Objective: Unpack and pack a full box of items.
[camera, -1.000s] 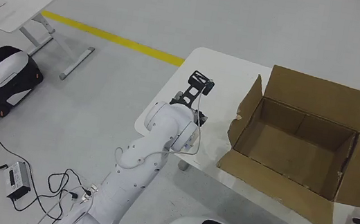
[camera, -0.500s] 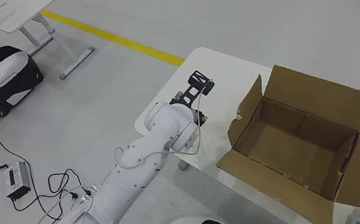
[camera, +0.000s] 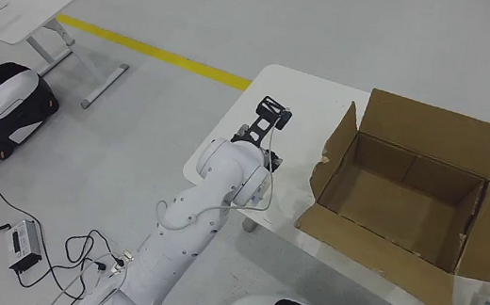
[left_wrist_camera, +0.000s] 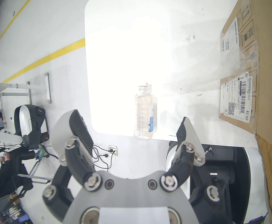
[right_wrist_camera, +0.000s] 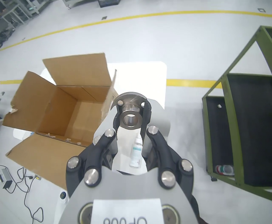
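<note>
In the top view the box (camera: 409, 201) loses its right flap to the picture's edge, as does the table (camera: 301, 94) its far end, and an arm (camera: 232, 174) covers the table's near corner. From the left wrist, glare washes out the table's top, so the clear bottle's (left_wrist_camera: 145, 114) cap melts into it and its fill cannot be told; the box is cut to one labelled wall. From the right wrist, the right gripper (right_wrist_camera: 131, 115) covers the flanks of the metal flanged part (right_wrist_camera: 129, 107), the small white bottle's (right_wrist_camera: 137, 151) label is too small to make out, and the green cart (right_wrist_camera: 234, 131) runs off the side.
</note>
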